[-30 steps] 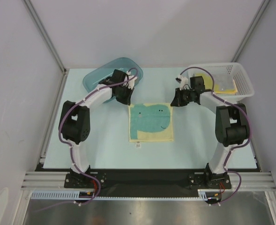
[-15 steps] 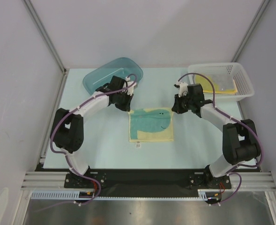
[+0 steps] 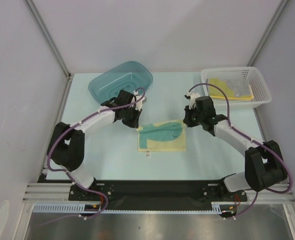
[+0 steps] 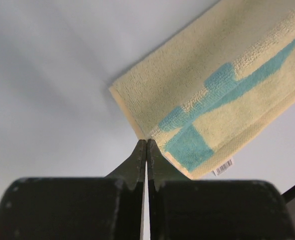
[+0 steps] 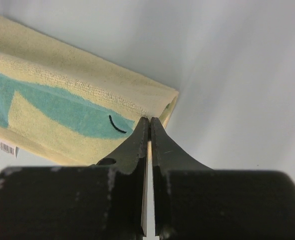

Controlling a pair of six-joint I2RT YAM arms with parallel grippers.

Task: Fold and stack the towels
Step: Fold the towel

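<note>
A cream-with-teal towel [image 3: 162,137] lies mid-table with its far edge lifted and carried over toward the near side. My left gripper [image 3: 136,122] is shut on the towel's far-left corner; in the left wrist view the fingertips [image 4: 146,143] pinch the cream hem of the towel [image 4: 222,95]. My right gripper [image 3: 187,121] is shut on the far-right corner, and in the right wrist view the gripper [image 5: 150,120] bites the doubled edge of the towel [image 5: 62,100]. A white tag [image 3: 148,154] sticks out at the towel's near-left edge. More yellow towels [image 3: 230,88] lie in the basket.
A teal plastic tub [image 3: 118,79] stands at the back left, just behind the left arm. A white mesh basket [image 3: 261,93] sits at the back right. Metal frame posts and grey walls close in the table's sides.
Both grippers have come toward the near side, drawing the towel's far edge over its near part. The towel looks shorter front to back than a second ago.
</note>
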